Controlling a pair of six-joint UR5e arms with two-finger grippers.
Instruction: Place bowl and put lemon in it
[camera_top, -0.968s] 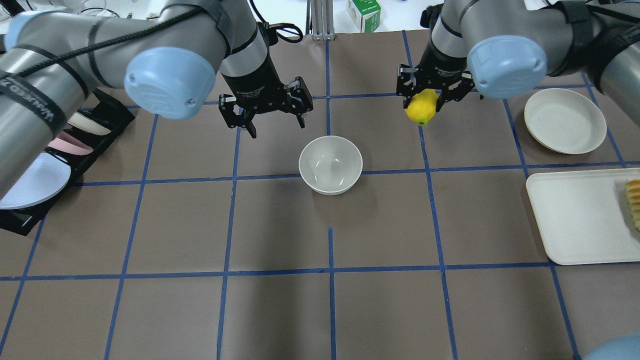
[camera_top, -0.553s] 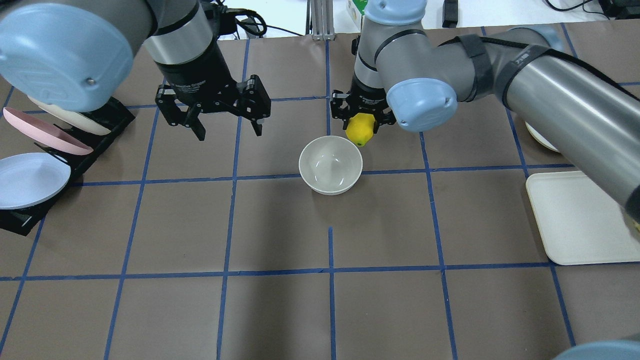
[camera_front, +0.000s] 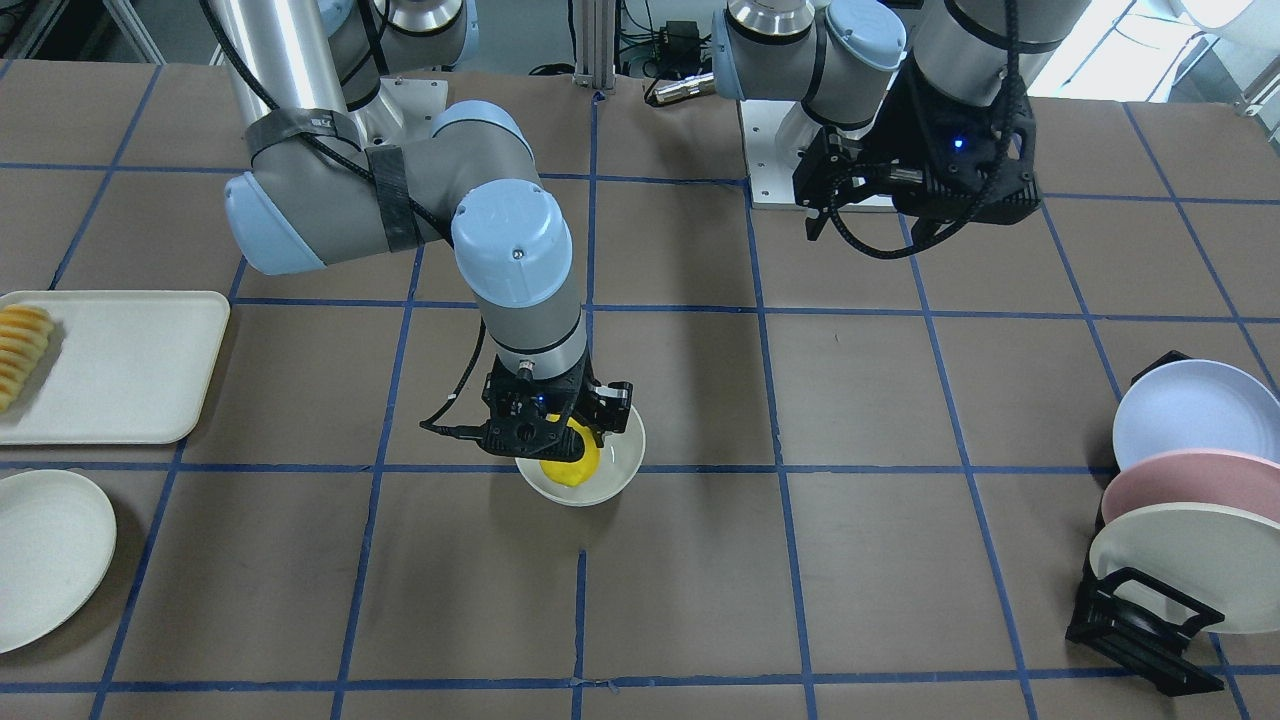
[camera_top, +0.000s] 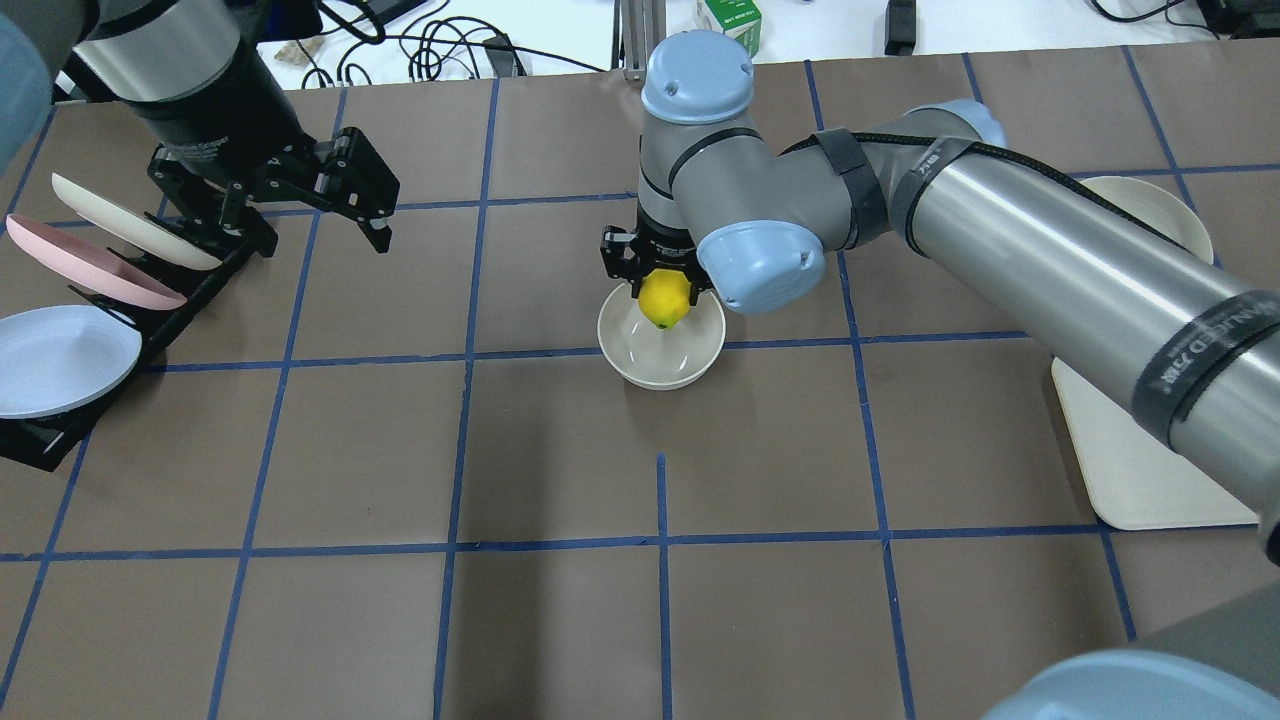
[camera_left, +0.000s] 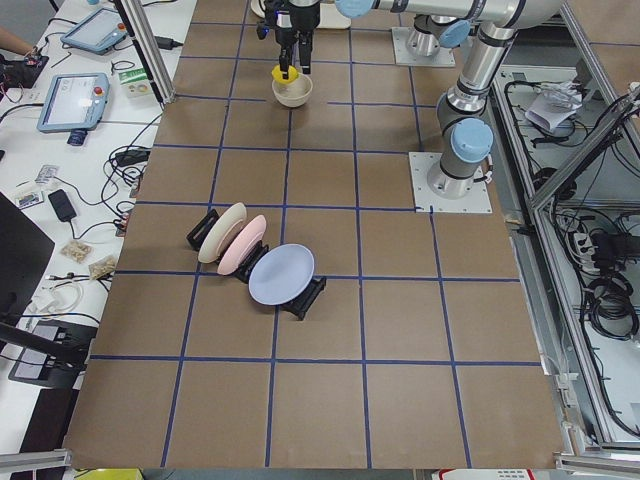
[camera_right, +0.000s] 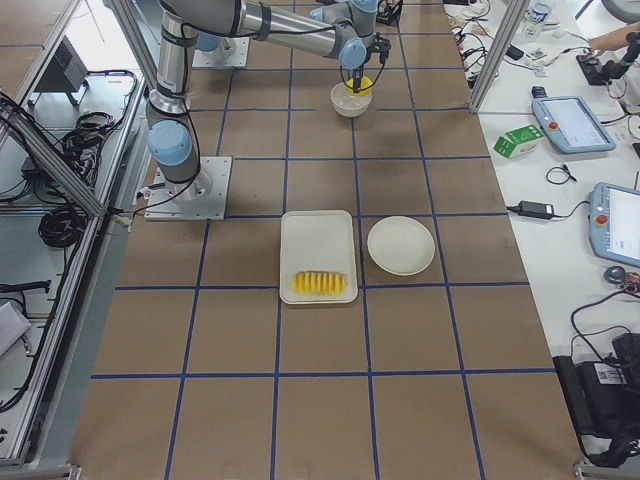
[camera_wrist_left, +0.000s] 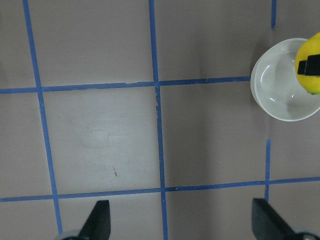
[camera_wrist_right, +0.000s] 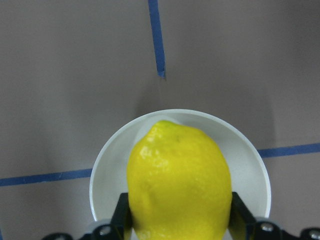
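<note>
Brown paper-covered table (camera_top: 560, 450) w/ blue tape grid (camera_top: 560, 545). Directly on it: small glossy cream-white round bowl (camera_top: 660, 378) near centre, upright, over a tape line. Rect. cream-white tray (camera_right: 318, 240) twd robot's right end; flat cream-white round plate (camera_right: 400, 245) just beside it, not touching. Black plate rack (camera_top: 45, 440) at left end, well apart from bowl.

table (camera_top: 560, 450): brown top, blue tape grid (camera_top: 660, 540) | black rack (camera_front: 1140, 625): three plates on edge, namely lavender plate (camera_front: 1190, 410), pink plate (camera_front: 1180, 485), cream plate (camera_front: 1170, 560) | white rectangular tray (camera_front: 120, 365): one ridged golden-brown bread (camera_front: 20, 355) at one end | flat round plate (camera_front: 45, 555): cream-white, near tray, apart | green-and-white carton (camera_top: 728, 18): beyond table's far edge
</note>
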